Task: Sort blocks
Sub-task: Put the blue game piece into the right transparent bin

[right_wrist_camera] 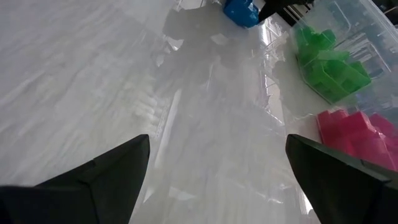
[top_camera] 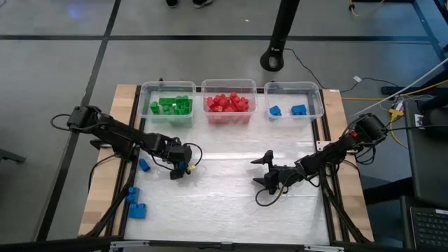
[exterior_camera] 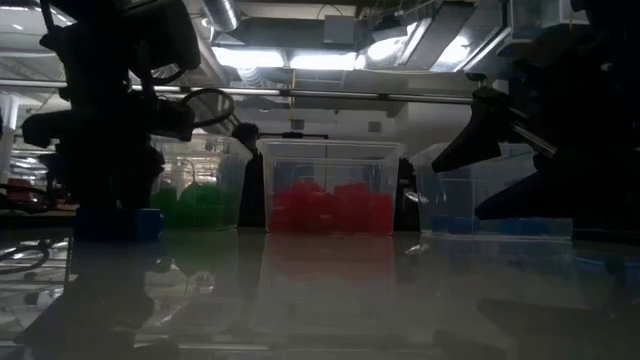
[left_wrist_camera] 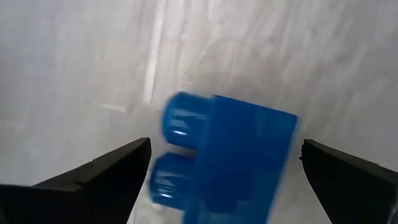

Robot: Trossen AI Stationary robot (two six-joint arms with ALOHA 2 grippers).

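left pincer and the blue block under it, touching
Apart. The left wrist view shows the left pincer open, with white table visible between each finger and the blue block lying between them.

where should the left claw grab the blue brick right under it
Grip the blue brick across its flat body, coming straight down from above. In the left wrist view it lies on the table on its side, studs pointing sideways, between the open fingers of the left claw. The smooth sides likely give a steadier hold than the round studs.
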